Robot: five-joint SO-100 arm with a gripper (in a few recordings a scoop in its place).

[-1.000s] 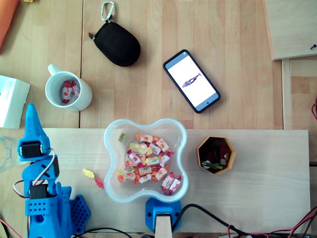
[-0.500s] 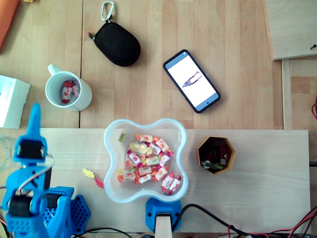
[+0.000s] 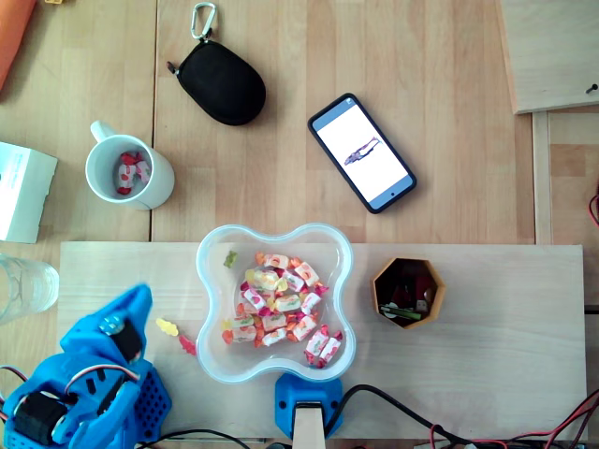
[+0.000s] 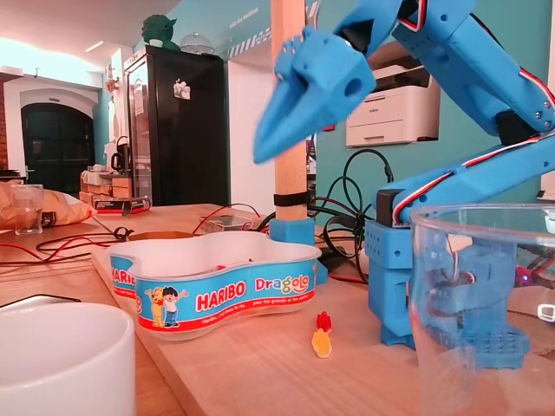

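Gripper [image 3: 136,299] sits at the lower left of the overhead view. In the fixed view [image 4: 264,149] it hangs high above the wooden board [image 3: 505,374], nose tilted down, its two fingers pressed together into a beak with nothing between them. Going left to right in the overhead view, a clear plastic cup [image 3: 23,288] stands at the far left edge, with a white box [image 3: 19,192] above it in the picture. Next comes a white mug [image 3: 131,171] holding a few wrapped sweets, well apart from the gripper. The nearest loose pieces are a yellow gummy [image 3: 167,326] and a red gummy [image 3: 187,344], which lie flat on the board just right of the gripper's tip and a little lower in the picture, between it and the candy bowl [image 3: 204,281]. The two sit close together, in a line slanting from upper left to lower right. In the fixed view the yellow gummy [image 4: 322,345] and the red gummy [image 4: 323,322] rest on the board far beneath the raised beak, beside the bowl's printed wall [image 4: 217,290]. The bowl is full of wrapped sweets. A black pouch [image 3: 222,82] lies toward the top edge, a phone [image 3: 361,152] further right, and a hexagonal wooden pot [image 3: 408,292] stands right of the bowl.
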